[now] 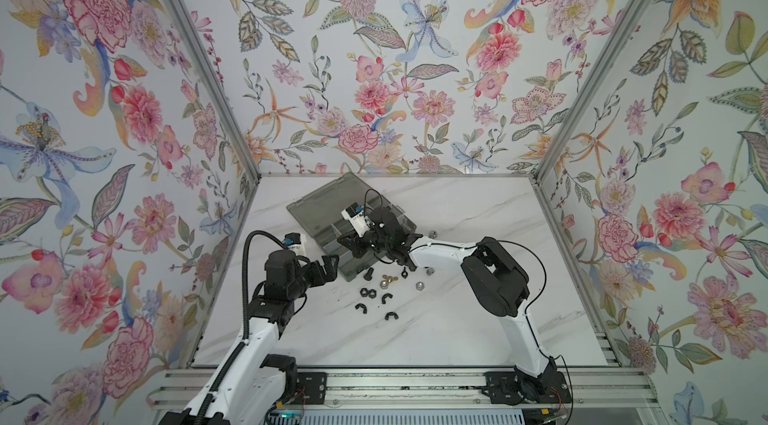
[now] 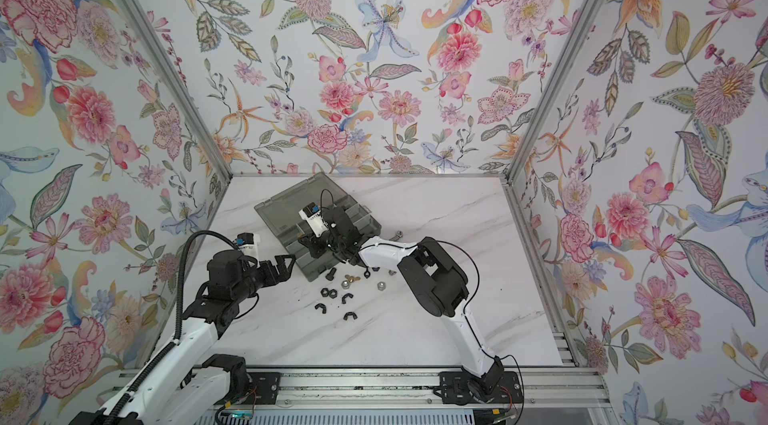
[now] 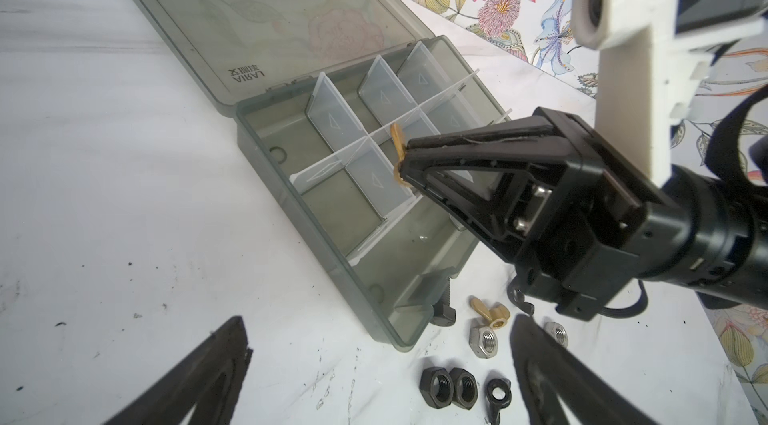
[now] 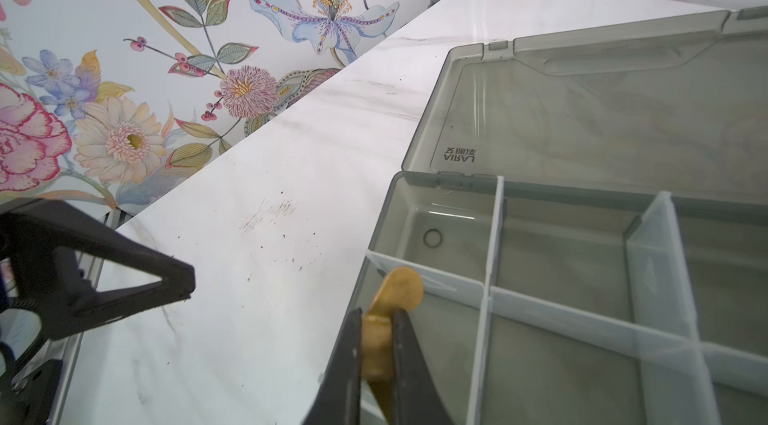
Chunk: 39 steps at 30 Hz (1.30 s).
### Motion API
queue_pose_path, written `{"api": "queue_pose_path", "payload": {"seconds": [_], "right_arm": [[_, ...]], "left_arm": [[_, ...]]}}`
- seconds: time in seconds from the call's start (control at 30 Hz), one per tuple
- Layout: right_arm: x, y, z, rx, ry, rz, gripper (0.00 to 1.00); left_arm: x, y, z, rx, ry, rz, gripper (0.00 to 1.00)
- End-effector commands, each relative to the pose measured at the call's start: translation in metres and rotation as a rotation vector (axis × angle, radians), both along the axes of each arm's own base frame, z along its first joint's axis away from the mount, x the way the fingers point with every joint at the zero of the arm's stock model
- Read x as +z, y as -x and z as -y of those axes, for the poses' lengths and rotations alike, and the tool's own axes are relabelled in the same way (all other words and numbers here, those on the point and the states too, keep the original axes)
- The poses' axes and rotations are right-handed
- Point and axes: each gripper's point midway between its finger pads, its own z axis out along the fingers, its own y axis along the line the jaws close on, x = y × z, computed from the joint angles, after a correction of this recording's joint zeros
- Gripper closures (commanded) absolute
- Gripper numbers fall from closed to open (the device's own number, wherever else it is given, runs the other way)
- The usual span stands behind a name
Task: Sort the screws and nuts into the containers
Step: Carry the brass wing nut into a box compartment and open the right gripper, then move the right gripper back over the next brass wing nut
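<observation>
One brass wing nut (image 4: pixel 399 286), wing jutting past the tips, sits pinched in the right end effector (image 4: pixel 376 315).

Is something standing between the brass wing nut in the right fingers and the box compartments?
Nothing visible. The lid lies open, and the wing nut hangs above empty compartments, close to a clear divider.

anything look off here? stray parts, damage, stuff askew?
No visible damage. The organizer box sits skewed on the table, lid flat open. One silver nut lies apart from the pile, beside the box's right corner. A black bolt rests against the box's front wall. Dark scuffs mark the table.
</observation>
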Motion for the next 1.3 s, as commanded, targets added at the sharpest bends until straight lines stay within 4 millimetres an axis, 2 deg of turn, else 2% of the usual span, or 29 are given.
{"api": "queue_pose_path", "payload": {"seconds": [0.0, 0.13, 0.3, 0.47, 0.53, 0.63, 0.8, 0.97, 1.1, 1.27], "right_arm": [[0.007, -0.005, -0.013, -0.011, -0.044, 0.030, 0.95], [-0.006, -0.003, -0.016, -0.010, -0.028, 0.018, 0.94], [-0.020, -0.003, -0.016, -0.013, -0.009, 0.007, 0.87], [-0.026, -0.004, -0.016, -0.018, 0.000, 0.003, 0.82], [-0.027, -0.004, -0.015, -0.021, 0.002, 0.003, 0.73], [-0.025, -0.003, -0.014, -0.021, 0.002, 0.007, 0.66], [-0.007, 0.001, -0.008, -0.015, -0.010, 0.030, 0.63], [0.020, 0.012, 0.017, -0.008, -0.023, 0.041, 0.61], [0.038, 0.029, 0.048, 0.023, 0.012, 0.050, 0.58], [0.026, 0.062, 0.093, 0.131, 0.170, 0.029, 0.53]], "left_arm": [[0.000, 0.002, 0.000, -0.008, -0.018, -0.003, 0.01], [0.002, 0.002, 0.000, -0.006, -0.018, 0.003, 0.01], [0.001, 0.003, -0.001, -0.003, -0.020, 0.002, 0.01], [0.002, 0.004, -0.001, -0.004, -0.018, 0.004, 0.01], [0.002, 0.004, -0.001, -0.003, -0.018, 0.005, 0.01], [0.002, 0.004, -0.001, -0.004, -0.017, 0.006, 0.00], [0.001, 0.005, -0.001, -0.003, -0.016, 0.003, 0.01], [0.002, 0.005, -0.001, -0.002, -0.019, 0.005, 0.01], [0.001, 0.004, -0.001, -0.003, -0.017, 0.002, 0.01], [0.000, 0.001, 0.001, -0.006, -0.007, 0.002, 0.01]]}}
